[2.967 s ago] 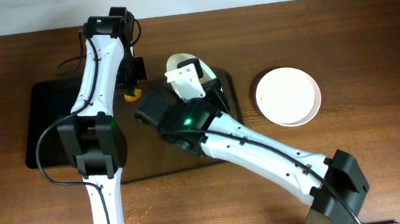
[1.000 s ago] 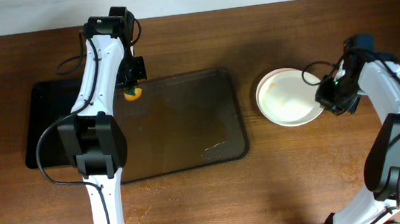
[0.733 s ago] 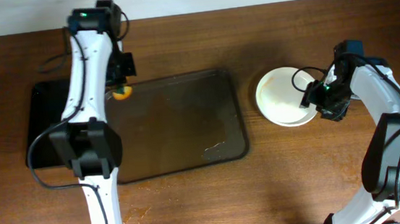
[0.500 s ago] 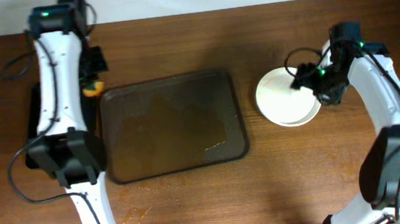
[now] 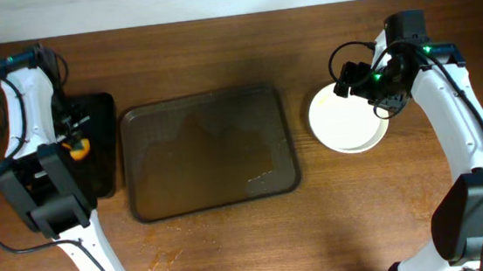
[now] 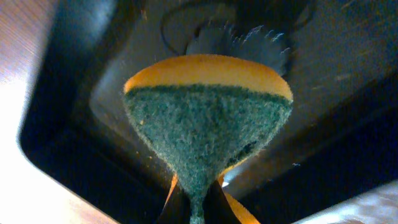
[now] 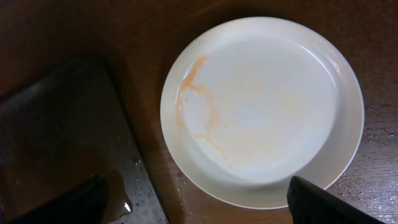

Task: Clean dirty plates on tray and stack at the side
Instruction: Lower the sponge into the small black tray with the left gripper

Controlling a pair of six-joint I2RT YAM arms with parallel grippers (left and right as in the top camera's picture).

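Right gripper (image 7: pixel 199 205): jaws wide apart, nothing between them, so released. The plates (image 5: pixel 346 125) sit stacked on the table (image 5: pixel 440 4) directly beneath it. In the wrist view the top plate (image 7: pixel 261 106) lies just ahead of the fingertips; it is round, so there is no long axis to line up with. It carries a faint orange smear on the side toward the brown tray (image 5: pixel 199 148), which lies off this gripper's left and holds no plates.

The right arm is the nearer one. The left gripper (image 6: pixel 196 208) is well apart, clenched on the sponge (image 6: pixel 205 124) over the black tray (image 5: pixel 104 165).

Versus a second ago: the right jaws were closed at the stack's rim and now stand open, drawn back above it. The left arm has swung off the brown tray's corner — outward to the black tray.
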